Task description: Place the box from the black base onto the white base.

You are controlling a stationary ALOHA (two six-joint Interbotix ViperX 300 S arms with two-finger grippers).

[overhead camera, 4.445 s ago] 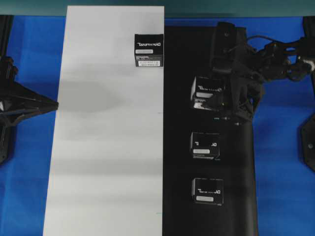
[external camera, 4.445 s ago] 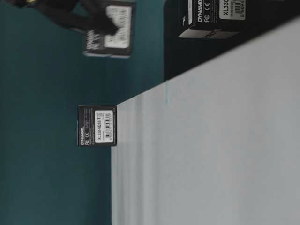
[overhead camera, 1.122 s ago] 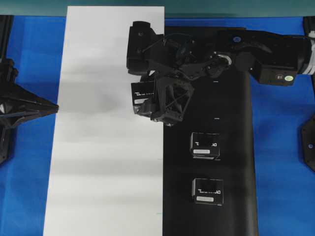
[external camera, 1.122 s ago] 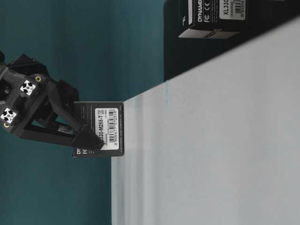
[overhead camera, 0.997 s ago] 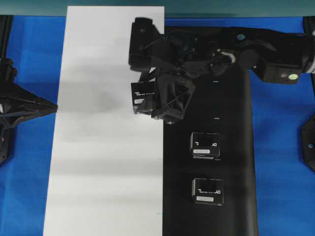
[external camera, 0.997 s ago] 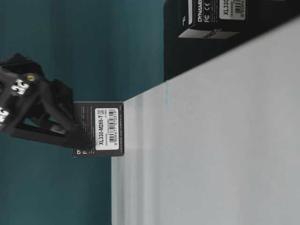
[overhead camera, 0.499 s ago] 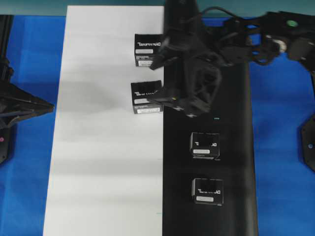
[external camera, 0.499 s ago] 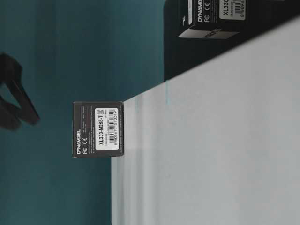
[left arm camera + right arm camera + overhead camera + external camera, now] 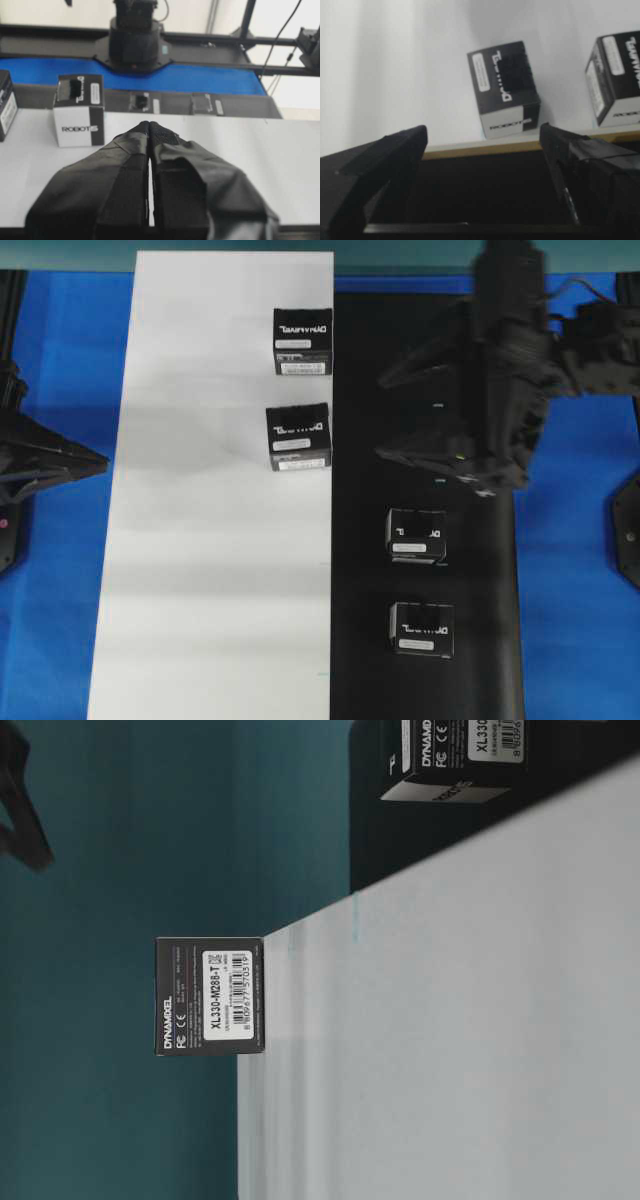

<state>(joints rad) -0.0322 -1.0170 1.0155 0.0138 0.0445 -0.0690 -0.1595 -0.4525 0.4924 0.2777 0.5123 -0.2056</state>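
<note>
Since a second ago my right end effector [image 9: 415, 410] has let go of the second box and pulled back off the white base [image 9: 200, 540]; it now hangs over the black base [image 9: 490, 640], its fingers spread wide with nothing between them.

Taking the white base as my landmark: it lies on the blue bench [image 9: 580, 590], with the black base touching its right edge in the overhead view. Two boxes sit on it along that right edge, one box at the far end [image 9: 302, 342] and the box I just delivered [image 9: 299, 437] a little nearer, both flat and apart from each other. Off the white base, on the black sheet, two boxes remain: one [image 9: 416, 535] near the middle, another [image 9: 421, 628] nearer the front.

My left end effector [image 9: 150, 150] is held high beside the white base's left side, its fingers pressed together and carrying nothing.

I judge the job half finished: two boxes are placed and two are left to fetch, and the middle one is nearest my open fingers.
</note>
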